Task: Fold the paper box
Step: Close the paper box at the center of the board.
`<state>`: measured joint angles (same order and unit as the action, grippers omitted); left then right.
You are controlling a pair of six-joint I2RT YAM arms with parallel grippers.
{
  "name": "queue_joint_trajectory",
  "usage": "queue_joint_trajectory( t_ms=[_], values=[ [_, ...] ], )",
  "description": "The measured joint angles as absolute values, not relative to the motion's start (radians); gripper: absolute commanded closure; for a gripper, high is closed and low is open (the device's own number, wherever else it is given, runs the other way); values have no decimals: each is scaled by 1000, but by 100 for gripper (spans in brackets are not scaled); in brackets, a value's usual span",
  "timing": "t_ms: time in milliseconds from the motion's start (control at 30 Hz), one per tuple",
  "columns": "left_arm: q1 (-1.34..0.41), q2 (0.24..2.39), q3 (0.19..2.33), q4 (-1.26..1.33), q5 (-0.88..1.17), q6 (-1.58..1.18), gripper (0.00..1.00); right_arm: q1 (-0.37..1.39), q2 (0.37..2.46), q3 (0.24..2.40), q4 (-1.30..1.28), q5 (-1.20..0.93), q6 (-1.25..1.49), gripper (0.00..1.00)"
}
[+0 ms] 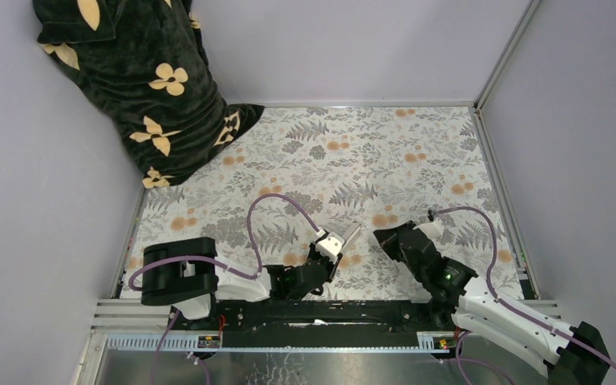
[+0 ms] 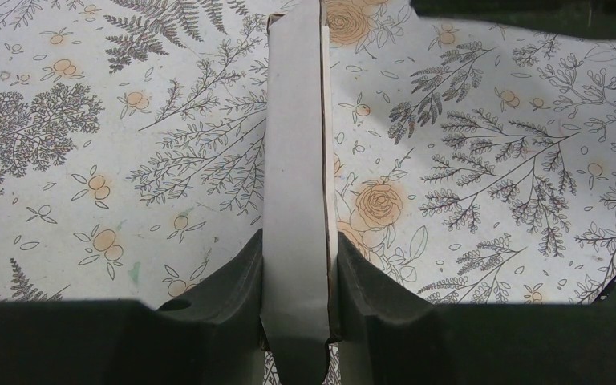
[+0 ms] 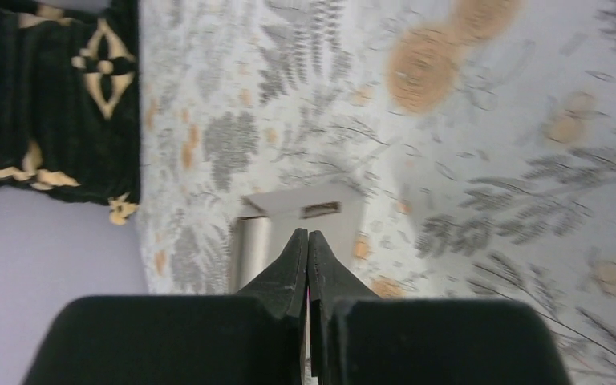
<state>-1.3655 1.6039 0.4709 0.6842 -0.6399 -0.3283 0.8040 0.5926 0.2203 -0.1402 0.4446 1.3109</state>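
Cardboard fills the left gripper (image 2: 298,277): its two dark fingers (image 2: 233,281) pinch the white paper box (image 2: 295,144) from both sides. The folded piece stands edge-on between them and reaches out past the fingertips over the floral tablecloth (image 2: 489,160). The right gripper (image 3: 307,241) is clenched tip to tip on nothing, the box just beyond its tips. Farther off lies a dark flowered blanket (image 1: 152,96).

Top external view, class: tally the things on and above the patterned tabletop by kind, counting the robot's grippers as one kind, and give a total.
paper box: 1
grippers: 2 (left gripper, right gripper)
black flowered cloth: 1
Total: 4
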Motion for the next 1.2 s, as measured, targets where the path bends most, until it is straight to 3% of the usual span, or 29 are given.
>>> queue_joint_trajectory(
  t_ms=[533,1000,1200],
  values=[
    [-1365,1604,471,684,-645,-335,93,797,934,341,268,368,1173,100],
    [-1367,1603,469,684,-645,-330,93,787,861,93,479,331,1384,100],
    [-1367,1603,469,683,-652,-335,93,787,896,104,492,330,1403,100]
  ],
)
